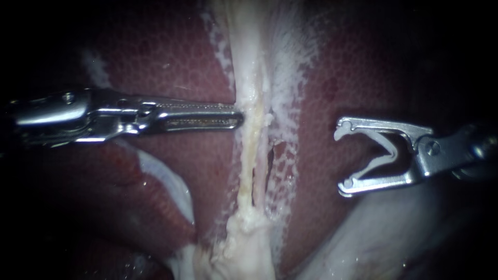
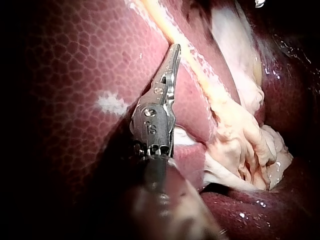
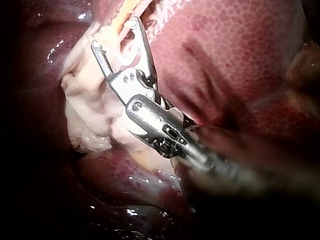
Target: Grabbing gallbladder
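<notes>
Dark red mottled liver (image 1: 171,57) fills the background. Count: two instruments, one clip, one pale strand, one fatty clump.

The strand (image 1: 251,103) runs 12 to 6 o'clock through centre, and a slit low down splits it in two. The clump (image 1: 244,243) sits at 6. White film (image 1: 290,78) flecks the liver beside the strand.

The left instrument (image 1: 238,116) enters from 9. Its jaws lie together with nothing between them, tip touching the strand's 9 o'clock edge. The right instrument (image 1: 341,159) enters from 3, jaws spread wide. A white V-shaped clip (image 1: 394,152) is seated against both. They are well apart from the strand, with bare liver between.

The gallbladder (image 1: 384,233) is the pale tissue at the strand's upper end, at 12, with the left instrument's tip at its edge.

In the left wrist view the left instrument lies beside the strand. In the right wrist view the jaws cover part of the clump.
</notes>
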Motion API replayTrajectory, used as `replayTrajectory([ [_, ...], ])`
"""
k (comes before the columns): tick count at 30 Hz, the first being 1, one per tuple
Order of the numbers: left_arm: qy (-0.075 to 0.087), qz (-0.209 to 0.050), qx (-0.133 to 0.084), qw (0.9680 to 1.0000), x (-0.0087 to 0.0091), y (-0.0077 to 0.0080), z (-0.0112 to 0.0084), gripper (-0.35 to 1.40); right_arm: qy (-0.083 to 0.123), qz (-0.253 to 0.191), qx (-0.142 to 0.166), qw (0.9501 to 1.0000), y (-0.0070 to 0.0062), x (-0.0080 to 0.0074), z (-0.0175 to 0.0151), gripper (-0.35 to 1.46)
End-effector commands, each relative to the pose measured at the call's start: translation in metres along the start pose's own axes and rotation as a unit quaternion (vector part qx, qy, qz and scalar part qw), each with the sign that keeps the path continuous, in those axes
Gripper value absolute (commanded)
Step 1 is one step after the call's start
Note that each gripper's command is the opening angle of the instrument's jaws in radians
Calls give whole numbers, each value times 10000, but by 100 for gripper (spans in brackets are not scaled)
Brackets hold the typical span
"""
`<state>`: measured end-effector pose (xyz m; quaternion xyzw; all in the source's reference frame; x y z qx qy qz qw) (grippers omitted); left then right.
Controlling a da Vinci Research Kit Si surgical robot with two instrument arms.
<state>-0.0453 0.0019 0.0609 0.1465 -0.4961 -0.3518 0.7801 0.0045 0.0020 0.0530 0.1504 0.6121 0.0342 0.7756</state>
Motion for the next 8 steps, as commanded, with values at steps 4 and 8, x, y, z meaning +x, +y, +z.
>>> replayTrajectory([
  [4,-4,-4,-18,10000,0,-1,0,-35,0,0,0,10000,0,0,0,60],
  [8,-8,-9,-44,10000,0,-2,-1,-35,0,0,0,10000,0,0,0,60],
])
